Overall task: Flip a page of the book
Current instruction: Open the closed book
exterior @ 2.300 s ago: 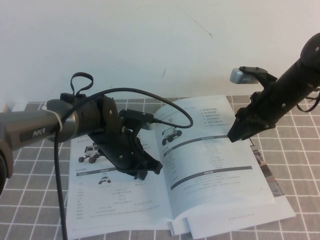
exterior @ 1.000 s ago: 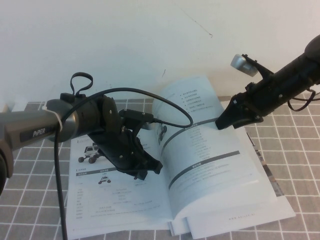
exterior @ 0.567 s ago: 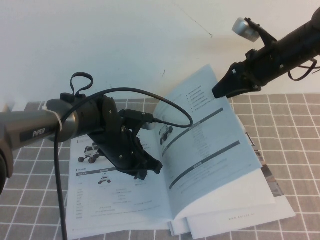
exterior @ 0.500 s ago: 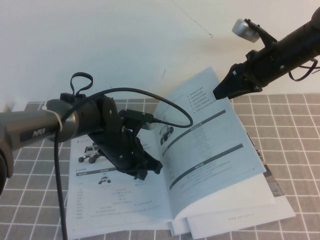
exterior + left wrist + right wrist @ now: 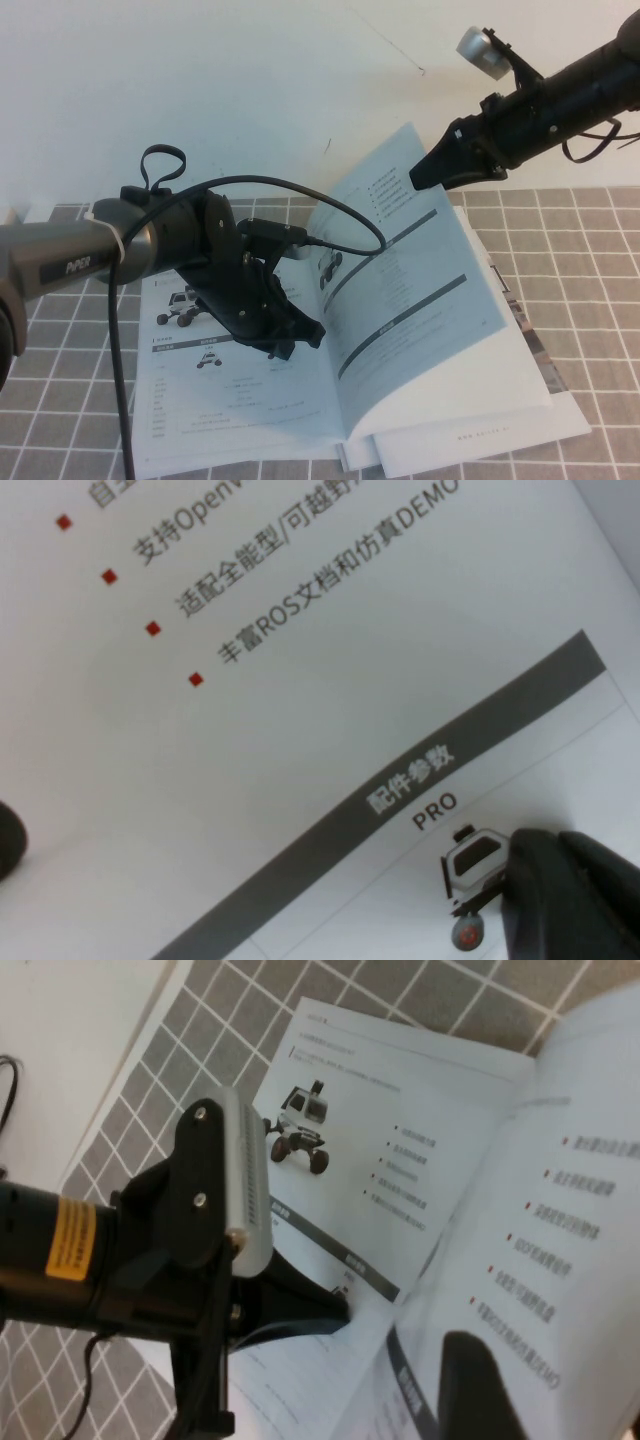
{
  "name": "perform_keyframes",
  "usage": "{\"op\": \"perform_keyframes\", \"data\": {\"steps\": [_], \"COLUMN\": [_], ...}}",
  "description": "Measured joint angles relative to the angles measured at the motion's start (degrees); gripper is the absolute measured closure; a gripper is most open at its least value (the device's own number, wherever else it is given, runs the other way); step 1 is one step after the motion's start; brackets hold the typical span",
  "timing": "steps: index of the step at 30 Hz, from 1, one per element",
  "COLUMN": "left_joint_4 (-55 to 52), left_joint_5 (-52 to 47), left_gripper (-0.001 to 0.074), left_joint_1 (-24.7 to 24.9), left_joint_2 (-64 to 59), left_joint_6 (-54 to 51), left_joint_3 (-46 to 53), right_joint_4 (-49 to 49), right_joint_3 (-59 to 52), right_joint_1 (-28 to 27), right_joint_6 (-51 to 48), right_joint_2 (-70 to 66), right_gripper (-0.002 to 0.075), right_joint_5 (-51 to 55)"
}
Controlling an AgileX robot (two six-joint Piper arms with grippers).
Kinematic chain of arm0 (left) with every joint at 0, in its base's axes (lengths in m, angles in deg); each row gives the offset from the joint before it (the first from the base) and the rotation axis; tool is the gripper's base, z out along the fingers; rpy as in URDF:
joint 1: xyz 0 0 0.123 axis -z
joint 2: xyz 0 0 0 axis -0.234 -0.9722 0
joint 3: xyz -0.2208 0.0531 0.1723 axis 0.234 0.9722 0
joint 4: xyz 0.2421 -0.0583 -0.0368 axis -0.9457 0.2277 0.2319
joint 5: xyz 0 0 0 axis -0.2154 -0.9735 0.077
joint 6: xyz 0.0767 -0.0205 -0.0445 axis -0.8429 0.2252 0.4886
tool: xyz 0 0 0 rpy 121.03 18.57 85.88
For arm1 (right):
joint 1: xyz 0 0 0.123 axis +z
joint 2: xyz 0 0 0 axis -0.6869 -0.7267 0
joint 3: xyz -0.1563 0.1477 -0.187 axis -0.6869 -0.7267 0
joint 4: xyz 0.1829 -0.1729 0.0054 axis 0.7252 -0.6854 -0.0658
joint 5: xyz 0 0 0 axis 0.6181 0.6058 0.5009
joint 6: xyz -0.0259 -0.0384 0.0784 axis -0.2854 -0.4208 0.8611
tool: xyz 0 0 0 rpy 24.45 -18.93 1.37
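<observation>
While the right gripper [image 5: 425, 172] grips the far top corner of the page [image 5: 410, 260], its jaws pinching that sheet's edge, the sheet stands lifted and curved up off the right half of the book [image 5: 250, 400]. Right arm reaches in from the upper right, above the table. Page is thin, white, glossy: small red bullets with text lines near the top, dark grey header bars running diagonally, a small wheeled-robot photo near the spine, fine text tables below.

Left gripper [image 5: 290, 338] sits low on the book's left-hand page, tips pressing near the middle close to the spine; cannot tell whether its jaws are apart or together. Black cable [image 5: 300, 195] loops over the left arm.

Book lies open on a grey checked tablecloth [image 5: 590, 270], centre of the table, left page flat with a wheeled-robot photo and grey bars. More white sheets [image 5: 520, 420] stick out beneath its right side. White wall [image 5: 250, 80] behind.
</observation>
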Motion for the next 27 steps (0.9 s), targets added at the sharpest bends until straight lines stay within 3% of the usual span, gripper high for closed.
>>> {"op": "perform_keyframes", "data": {"steps": [12,20,27], "left_joint_4": [0.0,0.0,0.0], "left_joint_5": [0.0,0.0,0.0], "left_gripper": [0.0739,0.0739,0.0739], "left_joint_1": [0.0,0.0,0.0], "left_joint_2": [0.0,0.0,0.0], "left_joint_6": [0.0,0.0,0.0], "left_joint_3": [0.0,0.0,0.0], "right_joint_4": [-0.3,-12.0,-15.5], "right_joint_3": [0.2,-0.6,-9.6], "right_joint_1": [-3.4,-3.4,-2.5], "right_joint_6": [-0.1,3.6,3.2], "right_joint_2": [0.0,0.0,0.0], "right_gripper": [0.0402,0.0402,0.0402], "right_joint_5": [0.1,0.2,0.2]}}
